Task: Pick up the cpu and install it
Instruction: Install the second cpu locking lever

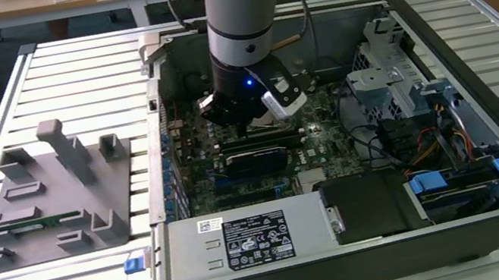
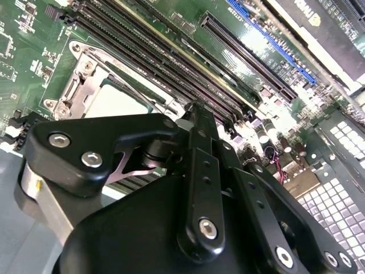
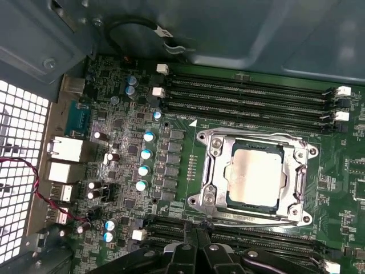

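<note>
The cpu (image 3: 254, 174), a flat square chip with a dull silver top, lies inside the metal socket frame (image 3: 211, 165) on the green motherboard. It also shows as a pale square, the cpu (image 2: 114, 101), just past my fingertips. My gripper (image 3: 198, 231) hangs over the memory slots beside the socket, apart from the chip. Its black fingers (image 2: 199, 148) meet at the tip with nothing between them. In the exterior view my gripper (image 1: 246, 119) is lowered into the open computer case (image 1: 496, 142).
Rows of memory slots (image 3: 251, 94) flank the socket on both sides. A drive cage (image 1: 392, 76), cables (image 1: 415, 145) and a power supply (image 1: 246, 241) crowd the case. On the exterior view's left a grey fixture plate (image 1: 44, 199) holds a green memory stick (image 1: 33, 223).
</note>
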Action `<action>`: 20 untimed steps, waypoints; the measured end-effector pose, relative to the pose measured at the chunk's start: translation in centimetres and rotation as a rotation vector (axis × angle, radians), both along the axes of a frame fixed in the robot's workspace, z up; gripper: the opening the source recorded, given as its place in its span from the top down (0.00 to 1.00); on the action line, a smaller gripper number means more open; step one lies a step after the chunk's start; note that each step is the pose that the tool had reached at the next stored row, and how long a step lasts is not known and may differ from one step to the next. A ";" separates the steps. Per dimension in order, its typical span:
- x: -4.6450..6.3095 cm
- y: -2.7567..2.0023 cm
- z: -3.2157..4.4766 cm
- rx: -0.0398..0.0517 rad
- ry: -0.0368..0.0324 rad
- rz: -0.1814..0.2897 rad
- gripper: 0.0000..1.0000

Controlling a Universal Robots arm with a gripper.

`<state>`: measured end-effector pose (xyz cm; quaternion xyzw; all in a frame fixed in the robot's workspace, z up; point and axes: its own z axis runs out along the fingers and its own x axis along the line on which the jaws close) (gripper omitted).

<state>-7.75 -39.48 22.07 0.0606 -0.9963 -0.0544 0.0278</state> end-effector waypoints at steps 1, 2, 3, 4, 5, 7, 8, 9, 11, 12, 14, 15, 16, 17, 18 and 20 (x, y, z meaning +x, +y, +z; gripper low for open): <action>0.0 0.00 0.00 0.0000 0.0000 0.000 0.89; 0.0 0.00 0.01 -0.0001 0.0000 0.000 0.89; 0.0 0.00 0.01 -0.0002 0.0001 0.000 0.89; 0.0 0.00 0.01 -0.0002 0.0001 0.000 0.89; 0.0 0.00 0.01 -0.0002 0.0001 0.000 0.89; 0.0 -0.01 -0.01 -0.0005 0.0002 0.000 0.89; 0.0 -0.01 -0.04 -0.0003 0.0001 0.000 0.89; 0.0 0.00 -0.09 -0.0003 0.0001 0.000 0.89; 0.0 0.00 -0.22 -0.0003 0.0001 0.000 0.89; 0.0 0.00 -0.30 -0.0003 0.0002 0.000 0.89; 0.0 0.00 -0.49 -0.0003 0.0001 0.000 0.89; 0.0 0.00 -0.56 -0.0003 0.0001 0.000 0.89; -0.1 0.00 -0.63 -0.0003 0.0002 0.000 0.89; -0.1 0.00 -0.69 -0.0004 0.0002 0.000 0.89; -0.1 0.00 -0.75 -0.0003 0.0002 0.000 0.89; -0.1 -0.01 -0.76 -0.0003 0.0001 0.000 0.89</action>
